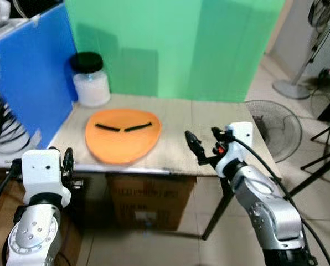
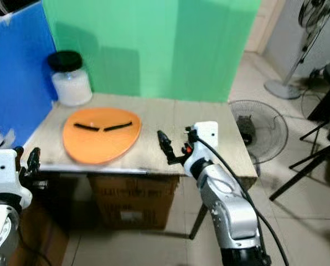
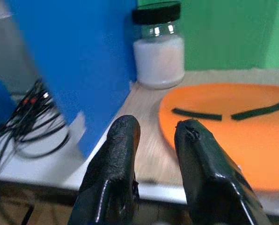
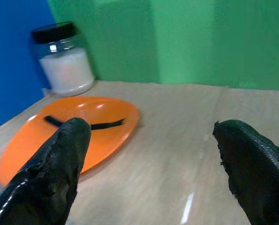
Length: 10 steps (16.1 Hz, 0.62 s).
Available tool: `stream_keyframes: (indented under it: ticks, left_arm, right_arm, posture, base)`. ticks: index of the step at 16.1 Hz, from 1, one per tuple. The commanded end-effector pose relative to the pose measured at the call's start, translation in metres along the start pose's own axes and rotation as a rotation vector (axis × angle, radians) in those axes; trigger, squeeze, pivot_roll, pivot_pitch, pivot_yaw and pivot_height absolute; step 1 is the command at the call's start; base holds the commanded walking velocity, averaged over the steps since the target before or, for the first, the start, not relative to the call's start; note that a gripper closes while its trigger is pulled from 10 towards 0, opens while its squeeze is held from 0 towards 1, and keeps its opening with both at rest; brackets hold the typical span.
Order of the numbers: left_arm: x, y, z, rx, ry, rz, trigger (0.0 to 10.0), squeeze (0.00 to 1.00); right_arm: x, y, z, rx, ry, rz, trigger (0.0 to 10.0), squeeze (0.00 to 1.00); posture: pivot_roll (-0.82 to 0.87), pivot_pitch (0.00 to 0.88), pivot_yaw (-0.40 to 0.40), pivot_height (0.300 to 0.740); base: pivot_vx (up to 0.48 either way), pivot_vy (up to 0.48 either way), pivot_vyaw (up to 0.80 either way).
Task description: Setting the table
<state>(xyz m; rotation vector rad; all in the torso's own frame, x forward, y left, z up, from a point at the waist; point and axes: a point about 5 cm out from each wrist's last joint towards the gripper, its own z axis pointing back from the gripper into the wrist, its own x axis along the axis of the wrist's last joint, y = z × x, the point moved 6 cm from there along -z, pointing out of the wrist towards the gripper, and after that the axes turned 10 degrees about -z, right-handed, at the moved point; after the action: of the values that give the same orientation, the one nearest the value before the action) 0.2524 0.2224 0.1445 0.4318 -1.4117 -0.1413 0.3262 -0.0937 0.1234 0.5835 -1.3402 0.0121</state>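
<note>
Table [image 1: 209, 119]: pale wood-grain top with a metal near edge, backed by a green screen [image 1: 176, 44] at the far side and a blue panel [image 1: 35, 72] on the left.

Orange plate [image 1: 122, 134]: on the left half of the table, close to the near edge. Two short, flat black strips mark its far part, end to end in a shallow V.

Glass jar [image 1: 91, 79]: black lid, white contents, standing in the far left corner, apart from the plate.

Right gripper [image 1: 204, 143]: above the table's near edge, to the right of the plate, fingers spread wide and empty.

Left gripper [image 3: 156, 154]: low by the table's near left corner, fingers [image 3: 118, 154] parted by a narrow gap, holding nothing.

Step in hand, as judged: holding both grippers open by the table's near edge.

Also present: cardboard box [image 1: 148, 205] under the table; fans [image 1: 276, 127] on the floor at right.
</note>
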Motion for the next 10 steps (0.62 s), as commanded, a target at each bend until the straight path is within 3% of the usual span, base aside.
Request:
stream_keyframes:
  ticks: [1,8,10]
  left_arm:
    - [0.005,-0.004,-0.002,-0.018,-0.019,0.007,10.0,0.00]
    - [0.004,-0.004,-0.007,-0.029,-0.018,0.019,10.0,0.00]
    - [-0.003,-0.015,-0.004,-0.110,0.014,0.010,10.0,0.00]
  right_arm:
    - [0.005,-0.007,0.002,-0.023,-0.017,-0.002,10.0,0.00]
    - [0.006,-0.011,0.004,-0.047,-0.029,0.000,10.0,0.00]
    - [-0.002,-0.003,0.003,0.017,0.032,-0.021,10.0,0.00]
  posture:
    - [-0.02,0.000,0.012,0.740]
    - [-0.04,0.000,0.030,0.740]
    - [-0.04,0.000,0.033,0.740]
  base:
    - [0.420,0.000,0.00]
    - [0.410,0.000,0.00]
    - [0.000,0.000,0.00]
